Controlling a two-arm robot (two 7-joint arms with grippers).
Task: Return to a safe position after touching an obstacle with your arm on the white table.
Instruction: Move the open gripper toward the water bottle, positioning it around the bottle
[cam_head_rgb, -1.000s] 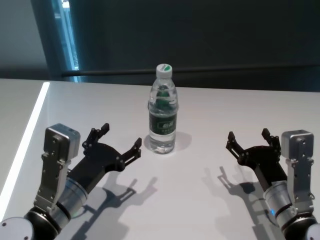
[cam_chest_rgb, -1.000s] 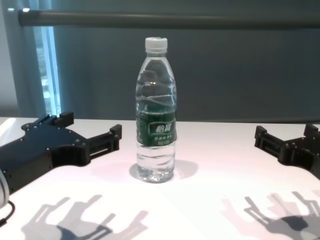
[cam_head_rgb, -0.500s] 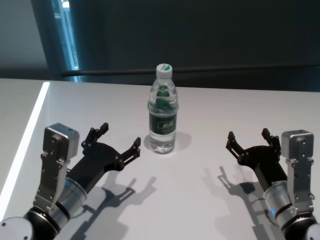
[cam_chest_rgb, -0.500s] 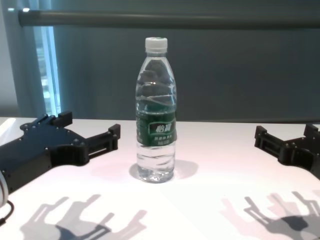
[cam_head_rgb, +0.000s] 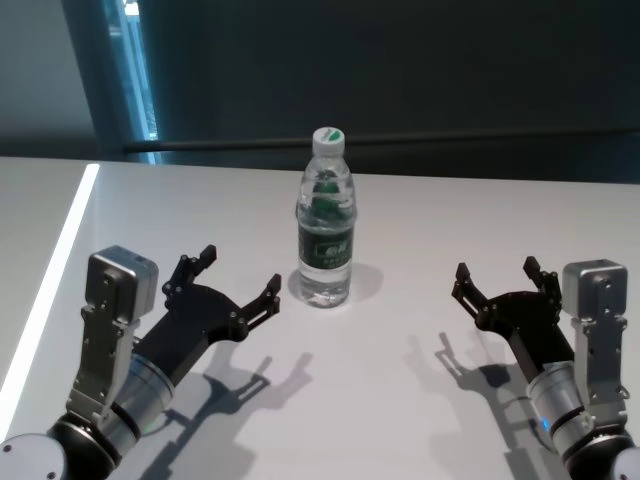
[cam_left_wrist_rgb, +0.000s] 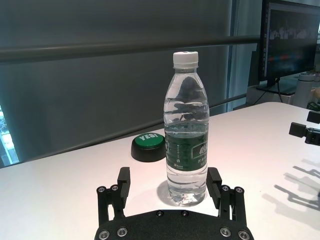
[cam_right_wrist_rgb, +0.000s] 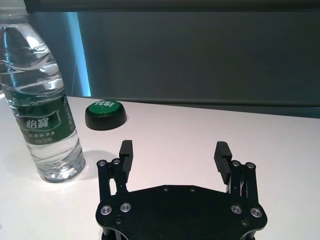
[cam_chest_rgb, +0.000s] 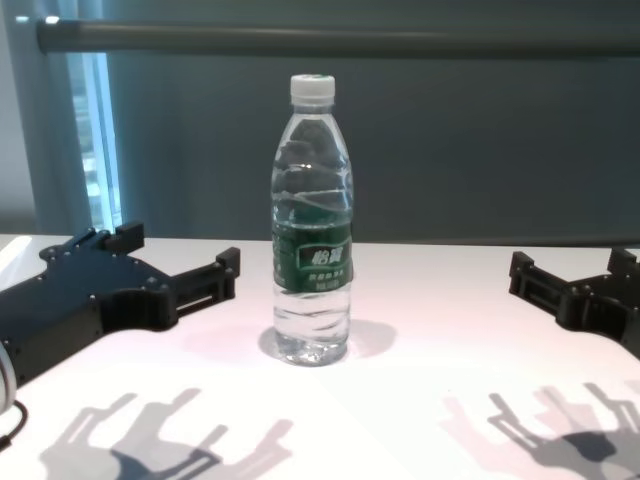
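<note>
Currently the bottle (cam_head_rgb: 325, 220) stands upright near the middle of the table (cam_head_rgb: 420, 230), cap on, with its dark green label facing the robot. It rests on its base and nothing touches it.

Left pincer (cam_head_rgb: 240, 285): positioned over the table to the left of the bottle and slightly nearer the robot, with the fingers spread wide and nothing held. The inner fingertip (cam_head_rgb: 272, 288) points toward the base of the bottle and sits just beside it, with a visible gap between them. In the left wrist view the bottle (cam_left_wrist_rgb: 186, 130) appears beyond the two spread fingers, closer to the right-hand one but farther out than their tips. In the chest view the left pincer (cam_chest_rgb: 180, 262) is level with the lower half of the bottle (cam_chest_rgb: 312, 220), apart from it.

Right pincer (cam_head_rgb: 500, 280): positioned over the table to the right of the bottle, well apart from it, with the fingers spread and nothing held. The right wrist view shows only bare table between its fingers (cam_right_wrist_rgb: 126, 150), with the bottle (cam_right_wrist_rgb: 42, 100) off to one side.

A round black button with a green top (cam_left_wrist_rgb: 148, 145) lies on the table beyond the bottle, near it but not touching. Both pincers cast sharp shadows on the table surface (cam_chest_rgb: 420, 400).
</note>
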